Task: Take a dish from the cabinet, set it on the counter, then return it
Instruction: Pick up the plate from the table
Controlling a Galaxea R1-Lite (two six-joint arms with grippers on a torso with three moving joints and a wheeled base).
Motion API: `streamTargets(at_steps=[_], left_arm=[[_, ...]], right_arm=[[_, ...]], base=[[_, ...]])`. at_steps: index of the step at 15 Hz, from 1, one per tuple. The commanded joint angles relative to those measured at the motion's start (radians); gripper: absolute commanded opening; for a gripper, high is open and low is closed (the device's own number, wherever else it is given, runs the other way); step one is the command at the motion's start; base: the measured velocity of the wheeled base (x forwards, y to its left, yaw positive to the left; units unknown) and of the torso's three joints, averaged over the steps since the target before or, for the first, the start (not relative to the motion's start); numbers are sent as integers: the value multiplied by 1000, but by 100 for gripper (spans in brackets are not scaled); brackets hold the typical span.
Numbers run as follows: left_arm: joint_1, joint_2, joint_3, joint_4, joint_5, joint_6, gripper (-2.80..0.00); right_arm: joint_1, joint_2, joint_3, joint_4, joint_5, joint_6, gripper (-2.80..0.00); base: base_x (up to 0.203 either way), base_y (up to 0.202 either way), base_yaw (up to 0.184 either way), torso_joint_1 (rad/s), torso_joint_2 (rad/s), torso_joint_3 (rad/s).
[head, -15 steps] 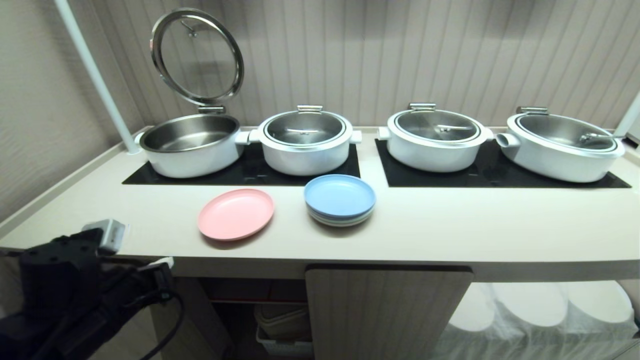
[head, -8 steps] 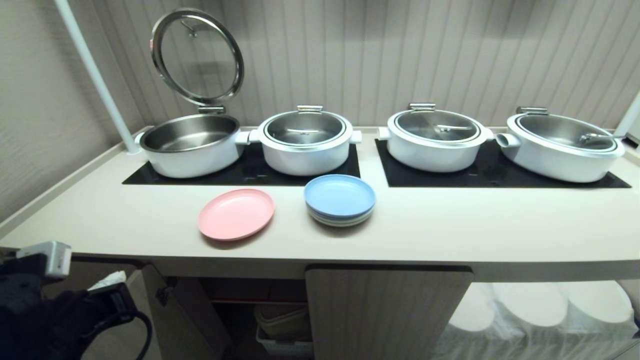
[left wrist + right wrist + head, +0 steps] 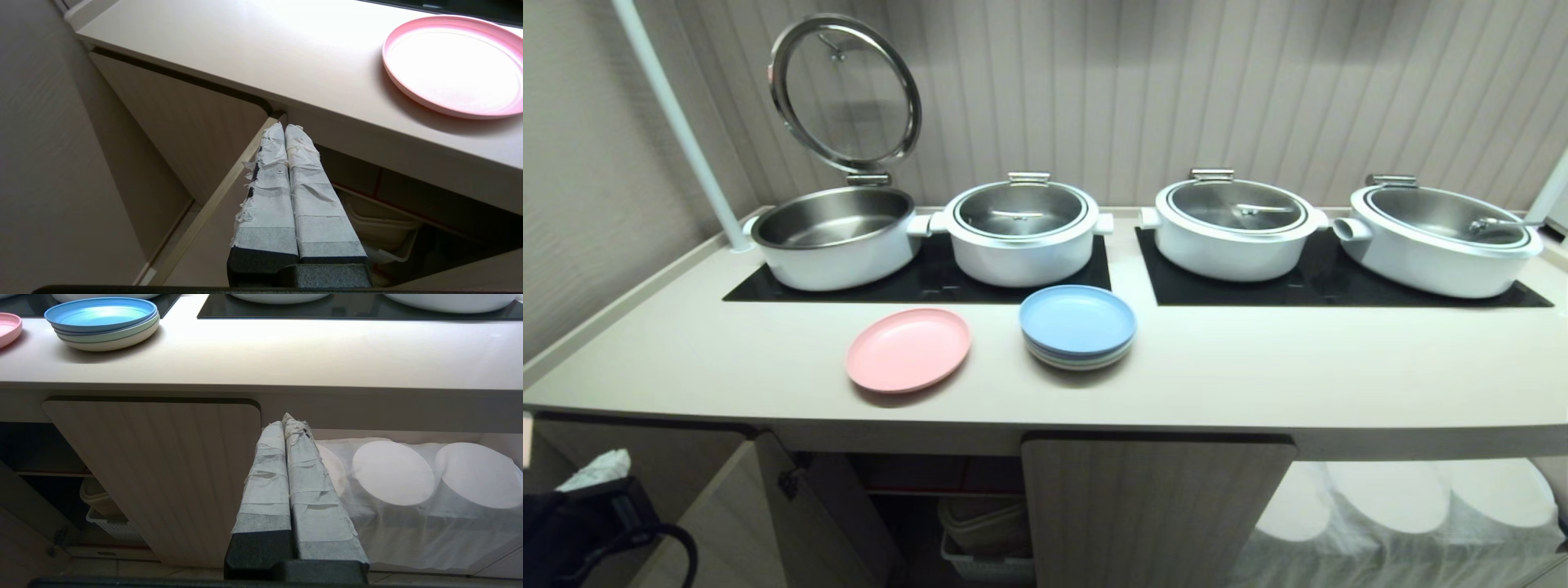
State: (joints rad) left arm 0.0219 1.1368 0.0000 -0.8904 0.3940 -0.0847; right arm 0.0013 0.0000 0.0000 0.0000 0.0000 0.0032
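— Fingers first: how do both pairs stand?

— Pressed together and empty. The left gripper (image 3: pixel 284 127) has its taped fingers (image 3: pixel 267 192) flat against each other, tips below the lip of the counter (image 3: pixel 253 53) beside the open cabinet door's top edge (image 3: pixel 229 179). The right gripper (image 3: pixel 288 418) is likewise closed on nothing, low in front of a shut cabinet door (image 3: pixel 171 469).

— And the dish?

— The pink plate (image 3: pixel 908 349) lies flat on the counter in front of the left cooktop panel (image 3: pixel 915 282), near the blue-topped plate stack (image 3: pixel 1078 327) but not touching it.

— What does the head view miss?

— Nearly all of both arms: only a dark corner of the left arm (image 3: pixel 580 531) shows at its lower left. The left wrist view looks under the counter into the cabinet, catching a red-edged shelf (image 3: pixel 367 190) and a cream tub below it. The right wrist view shows the layers of the stack, at least three plates, and the white-draped plates (image 3: pixel 392 473) in the open recess.

— And what does only the head view give?

— The count: four white pots, one (image 3: pixel 837 237) with its glass lid (image 3: pixel 845 90) raised, three lidded; two black cooktop panels; one pink plate; one stack. One cabinet door is open, two shut.
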Motion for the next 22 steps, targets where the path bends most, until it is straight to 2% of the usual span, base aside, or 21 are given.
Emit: streamTargets(at_steps=[1,5,9,10,13,14,16,22], left_arm=[[11,-150,0,71,-8,11,-280],[2,-473,0,370,-73,37,-280],[-39,-859,-18,709,-148,135,-280],[-38,-925,-22,762,-189,154,-280],[-28,-1120,-7,852,-401,201,-280],[-24,-1137,-1,900,-442,210,-280],[-23,-1137,0,906,-442,191,-280],[-23,-1137,0,907,-440,191,-280]], right_arm=[[0,0,0,0,0,0,-280],[0,0,0,0,0,1,-280],[0,0,0,0,0,0,-280],[0,0,0,0,0,0,-280],[0,0,-1,0,0,1,-280],[0,0,0,0,0,1,-280],[0,0,0,0,0,1,-280],[0,0,0,0,0,1,-280]], base=[[0,0,0,0,0,0],[0,0,0,0,0,0],[0,0,0,0,0,0],[0,0,0,0,0,0],[0,0,0,0,0,0],[0,0,0,0,0,0],[0,0,0,0,0,0],[0,0,0,0,0,0]])
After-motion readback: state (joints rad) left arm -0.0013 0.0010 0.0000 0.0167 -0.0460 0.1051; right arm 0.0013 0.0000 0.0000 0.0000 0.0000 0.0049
